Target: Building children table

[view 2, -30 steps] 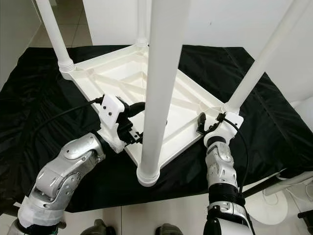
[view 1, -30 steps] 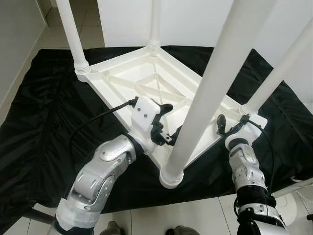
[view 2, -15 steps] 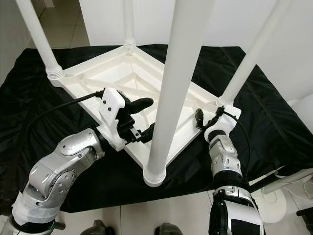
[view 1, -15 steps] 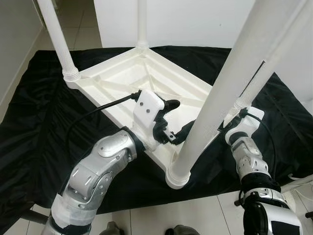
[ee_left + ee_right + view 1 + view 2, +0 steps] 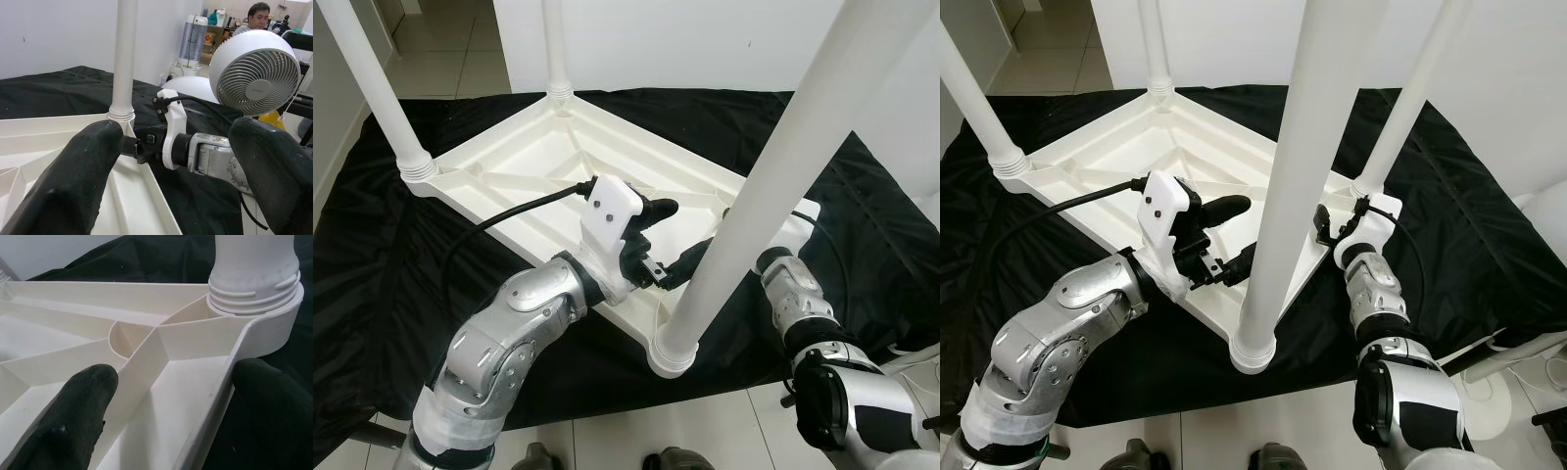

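Both arms have moved a little since the earlier frames: the left gripper sits no closer to the near leg, and the right gripper has moved along with the table's right corner. The camera has hardly moved, so the shift of the table is its own.

The white plastic children's table lies upside down on a black cloth, with all four legs standing up from their corner sockets. The near leg rises just in front of the head camera, and its collar sits at the corner nearest the robot. In the right wrist view the right gripper's fingers stand apart, straddling the table's rim wall, one inside the ribbed underside and one outside over the cloth, close to the right corner leg's threaded base. The left gripper's fingers are also spread wide and hold nothing.

My judgement is that the step is gripping the frame to steady or turn the finished table. To do it well, each gripper should close squarely on a rim wall, not on a thin inner rib, with both arms acting together.

Room is tight: the near leg stands between the arms and crowds the left gripper. The near corner lies at the cloth's edge, by bare floor tiles. A white fan stands off to the robot's right side.
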`<state>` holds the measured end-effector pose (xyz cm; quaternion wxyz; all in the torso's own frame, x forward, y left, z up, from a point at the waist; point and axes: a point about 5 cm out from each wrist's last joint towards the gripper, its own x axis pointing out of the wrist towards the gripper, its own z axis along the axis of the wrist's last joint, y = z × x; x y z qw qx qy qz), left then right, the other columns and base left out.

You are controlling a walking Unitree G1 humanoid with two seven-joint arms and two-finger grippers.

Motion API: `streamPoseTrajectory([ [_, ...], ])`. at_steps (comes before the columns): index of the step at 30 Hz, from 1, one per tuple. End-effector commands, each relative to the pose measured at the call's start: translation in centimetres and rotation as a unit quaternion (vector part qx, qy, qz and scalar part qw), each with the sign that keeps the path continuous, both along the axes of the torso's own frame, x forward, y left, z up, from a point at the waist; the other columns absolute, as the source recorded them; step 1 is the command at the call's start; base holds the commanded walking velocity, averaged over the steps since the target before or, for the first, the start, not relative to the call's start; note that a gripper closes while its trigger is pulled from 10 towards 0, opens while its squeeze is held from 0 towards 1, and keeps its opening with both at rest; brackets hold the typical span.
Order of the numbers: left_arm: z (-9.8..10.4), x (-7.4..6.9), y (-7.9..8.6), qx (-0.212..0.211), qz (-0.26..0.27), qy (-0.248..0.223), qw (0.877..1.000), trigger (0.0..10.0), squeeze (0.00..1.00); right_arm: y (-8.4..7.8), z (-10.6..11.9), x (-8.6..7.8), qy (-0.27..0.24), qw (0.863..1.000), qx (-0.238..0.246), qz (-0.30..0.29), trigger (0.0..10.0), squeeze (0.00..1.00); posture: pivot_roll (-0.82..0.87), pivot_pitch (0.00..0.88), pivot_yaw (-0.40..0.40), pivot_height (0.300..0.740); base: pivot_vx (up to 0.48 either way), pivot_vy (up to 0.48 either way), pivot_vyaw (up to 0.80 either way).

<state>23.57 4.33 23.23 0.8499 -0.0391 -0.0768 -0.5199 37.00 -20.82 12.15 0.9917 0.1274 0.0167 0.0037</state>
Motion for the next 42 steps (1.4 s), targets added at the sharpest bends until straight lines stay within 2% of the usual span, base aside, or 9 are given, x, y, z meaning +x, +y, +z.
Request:
streamPoseTrajectory([
  [1, 0.9, -1.0, -0.6, -0.006, -0.041, -0.017, 0.999, 10.0, 0.00, 1.4, 1.5, 0.8, -0.033, 0.999, -0.010, 0.026, 10.0, 0.00, -0.09, 0.045, 0.013, 0.740, 0.000, 0.000, 0.00],
  [9, -0.5, 0.7, 0.4, 0.018, 0.021, -0.009, 1.000, 10.0, 0.00, 0.3, 1.4, -0.3, -0.077, 0.996, -0.030, 0.016, 10.0, 0.00, -0.08, 0.050, 0.012, 0.740, 0.000, 0.000, 0.00],
  [19, -1.6, 2.6, 2.6, 0.037, 0.026, -0.008, 0.999, 10.0, 0.00, -0.3, 1.5, -2.9, -0.127, 0.989, -0.053, 0.056, 10.0, 0.00, -0.09, 0.056, 0.021, 0.740, 0.000, 0.000, 0.00],
  [25, -3.1, 1.7, 2.8, 0.087, -0.048, -0.016, 0.995, 10.0, 0.00, -1.4, 1.3, -5.9, -0.131, 0.983, -0.067, 0.107, 10.0, 0.00, -0.10, 0.063, 0.029, 0.740, 0.000, 0.000, 0.00],
  [29, -4.7, 1.7, 3.8, 0.119, -0.065, -0.002, 0.991, 10.0, 0.00, -2.2, 1.5, -7.6, -0.129, 0.982, -0.074, 0.120, 10.0, 0.00, -0.10, 0.068, 0.029, 0.740, 0.000, 0.000, 0.00],
  [31, -4.7, 1.7, 3.8, 0.119, -0.065, -0.002, 0.991, 10.0, 0.00, -2.2, 1.5, -7.6, -0.129, 0.982, -0.074, 0.120, 10.0, 0.00, -0.10, 0.068, 0.029, 0.740, 0.000, 0.000, 0.00],
  [33, -6.5, 2.0, 4.7, 0.180, -0.075, -0.004, 0.981, 10.0, 0.00, -2.7, 1.5, -8.3, -0.123, 0.982, -0.081, 0.116, 10.0, 0.00, -0.10, 0.067, 0.029, 0.740, 0.000, 0.000, 0.00],
  [39, -7.8, 2.1, 5.2, 0.217, -0.094, 0.002, 0.972, 10.0, 0.00, -3.0, 1.7, -8.3, -0.120, 0.984, -0.078, 0.108, 10.0, 0.00, -0.11, 0.065, 0.031, 0.740, 0.000, 0.000, 0.00],
  [42, -8.9, 2.6, 5.4, 0.275, -0.095, -0.019, 0.956, 10.0, 0.00, -2.9, 1.9, -8.4, -0.117, 0.983, -0.078, 0.114, 10.0, 0.00, -0.10, 0.048, 0.026, 0.740, 0.000, 0.000, 0.00],
])
